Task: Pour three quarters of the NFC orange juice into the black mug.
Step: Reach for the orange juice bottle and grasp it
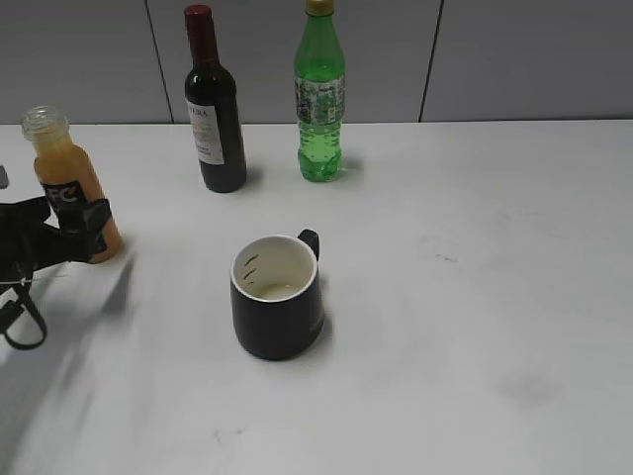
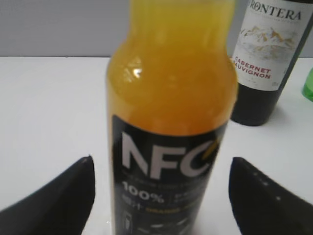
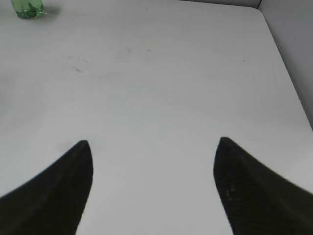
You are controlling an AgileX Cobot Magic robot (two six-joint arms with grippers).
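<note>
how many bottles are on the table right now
3. The NFC orange juice stands at the left edge between the left gripper's fingers; the wine bottle and green soda bottle stand at the back. None seem hidden.

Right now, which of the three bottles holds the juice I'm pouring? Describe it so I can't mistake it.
Look to the white table's left edge, well left of the black mug. The NFC orange juice stands between the left gripper's open fingers. Unlike the wine bottle and green soda bottle at the back, it is uncapped, orange, black-labelled.
</note>
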